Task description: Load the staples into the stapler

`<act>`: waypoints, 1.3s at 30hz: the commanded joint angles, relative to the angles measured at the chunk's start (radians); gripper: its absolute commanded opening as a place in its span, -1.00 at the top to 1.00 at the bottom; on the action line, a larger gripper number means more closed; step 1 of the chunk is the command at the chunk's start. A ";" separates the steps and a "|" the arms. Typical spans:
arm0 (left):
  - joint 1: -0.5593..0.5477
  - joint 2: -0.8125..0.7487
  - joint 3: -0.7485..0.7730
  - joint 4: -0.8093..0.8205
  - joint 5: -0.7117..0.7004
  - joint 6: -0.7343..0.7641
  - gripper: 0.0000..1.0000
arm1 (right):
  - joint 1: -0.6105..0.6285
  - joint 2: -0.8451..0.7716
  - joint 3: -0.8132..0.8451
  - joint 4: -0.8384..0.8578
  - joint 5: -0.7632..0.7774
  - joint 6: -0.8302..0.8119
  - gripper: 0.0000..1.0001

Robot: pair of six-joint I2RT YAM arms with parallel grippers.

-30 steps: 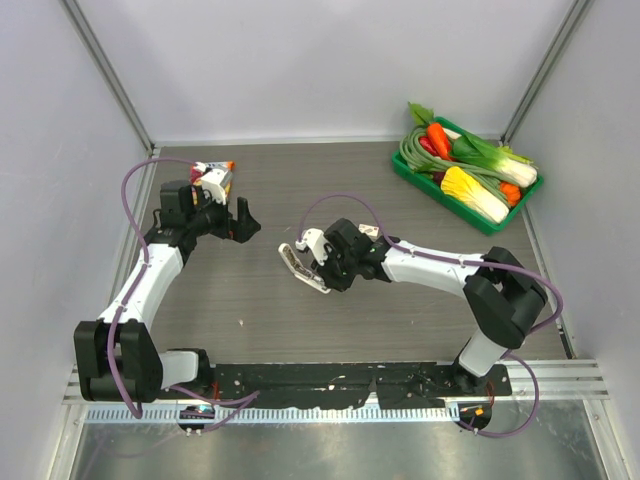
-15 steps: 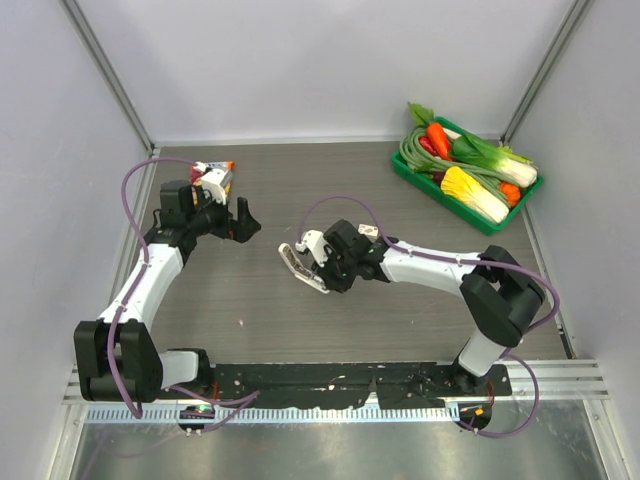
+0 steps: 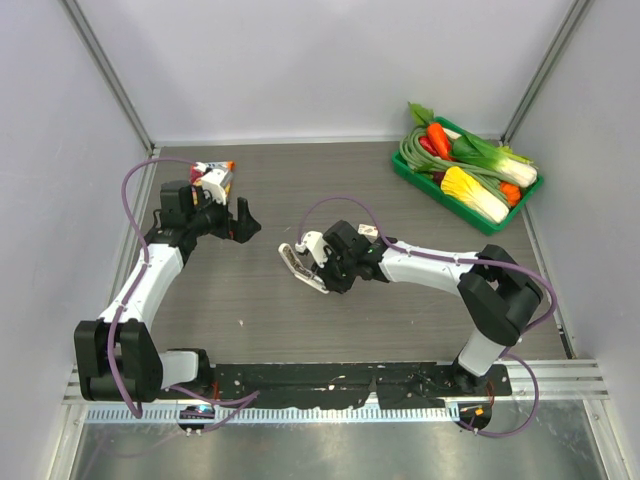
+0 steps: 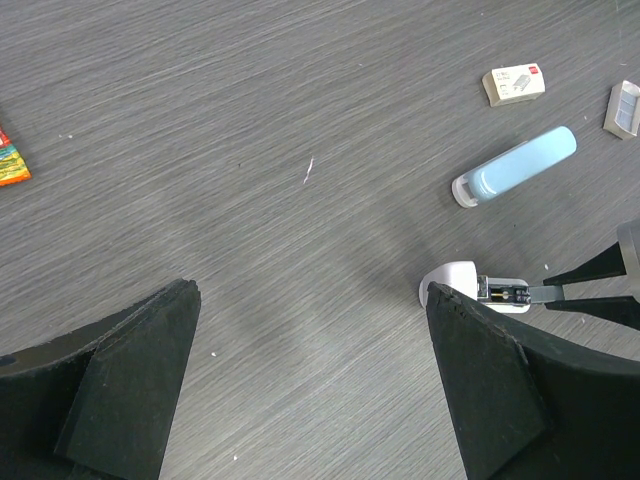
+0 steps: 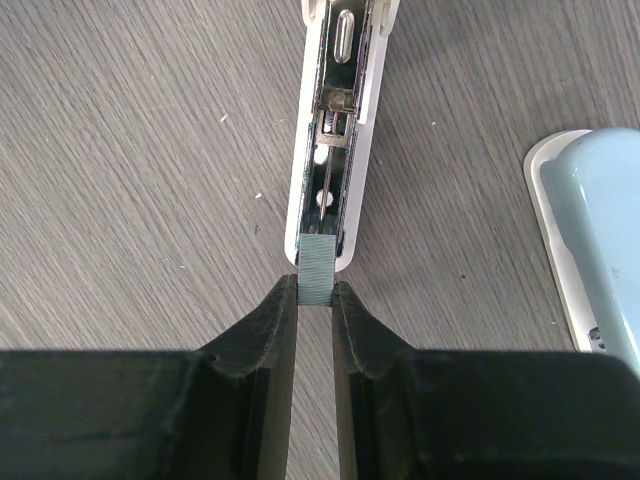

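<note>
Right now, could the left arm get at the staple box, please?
Probably yes: its fingers are open and empty and the box lies uncovered, though the blue stapler and right arm sit close by.

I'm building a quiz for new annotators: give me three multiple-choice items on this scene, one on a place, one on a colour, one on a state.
1. The green tray of vegetables stands at: A the table's far right corner; B its far left corner; C between the arms.
2. The closed stapler is: A red; B light blue; C black.
3. The right gripper is: A open and empty; B shut on the closed stapler; C shut on a staple strip.
Key: 1 A, seen in the top view. 2 B, both wrist views show it pale blue. 3 C, its fingers pinch the grey strip at the end of the open white stapler.
</note>
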 commanded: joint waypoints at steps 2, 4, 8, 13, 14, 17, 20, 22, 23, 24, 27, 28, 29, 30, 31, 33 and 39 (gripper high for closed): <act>0.006 0.002 -0.004 0.047 0.027 -0.009 -1.00 | 0.007 0.006 0.006 0.034 -0.006 0.008 0.68; 0.006 0.002 -0.004 0.047 0.028 -0.009 -1.00 | 0.007 0.006 0.006 0.032 -0.009 0.007 0.67; 0.006 0.004 -0.004 0.045 0.030 -0.010 -0.99 | 0.007 0.011 0.006 0.031 -0.008 -0.001 0.63; 0.006 0.001 -0.003 0.047 0.030 -0.009 -1.00 | 0.007 0.019 0.011 0.032 -0.002 -0.001 0.61; 0.006 0.001 -0.004 0.047 0.030 -0.012 -1.00 | 0.007 0.020 0.011 0.031 -0.002 -0.001 0.61; 0.006 0.001 -0.004 0.047 0.030 -0.010 -1.00 | 0.008 0.020 0.012 0.031 0.000 0.000 0.60; 0.006 0.002 -0.004 0.047 0.031 -0.012 -1.00 | 0.007 0.020 0.012 0.031 0.000 0.001 0.59; 0.006 0.004 -0.004 0.047 0.031 -0.010 -1.00 | 0.007 0.020 0.012 0.032 0.003 0.001 0.54; 0.006 0.005 -0.004 0.047 0.031 -0.009 -1.00 | 0.007 0.019 0.012 0.032 0.003 0.001 0.52; 0.006 0.004 -0.004 0.047 0.031 -0.010 -0.99 | 0.007 0.019 0.014 0.032 0.003 0.001 0.47; 0.006 0.002 -0.004 0.047 0.030 -0.012 -0.99 | 0.007 0.013 0.014 0.032 0.002 0.001 0.37; 0.006 0.002 -0.006 0.045 0.030 -0.012 -1.00 | 0.008 0.011 0.012 0.032 0.002 -0.001 0.34; 0.006 0.002 -0.004 0.047 0.031 -0.010 -0.99 | 0.007 0.008 0.012 0.032 0.002 -0.001 0.30; 0.006 0.002 -0.006 0.045 0.030 -0.010 -1.00 | 0.008 0.005 0.011 0.032 0.000 -0.001 0.28; 0.006 0.002 -0.006 0.047 0.031 -0.012 -0.99 | 0.007 0.000 0.011 0.032 0.000 -0.003 0.26; 0.006 0.002 -0.006 0.047 0.030 -0.012 -1.00 | 0.007 -0.010 0.008 0.032 -0.002 -0.004 0.22; 0.007 0.002 -0.006 0.047 0.030 -0.009 -1.00 | 0.002 -0.062 0.004 0.023 0.028 -0.030 0.19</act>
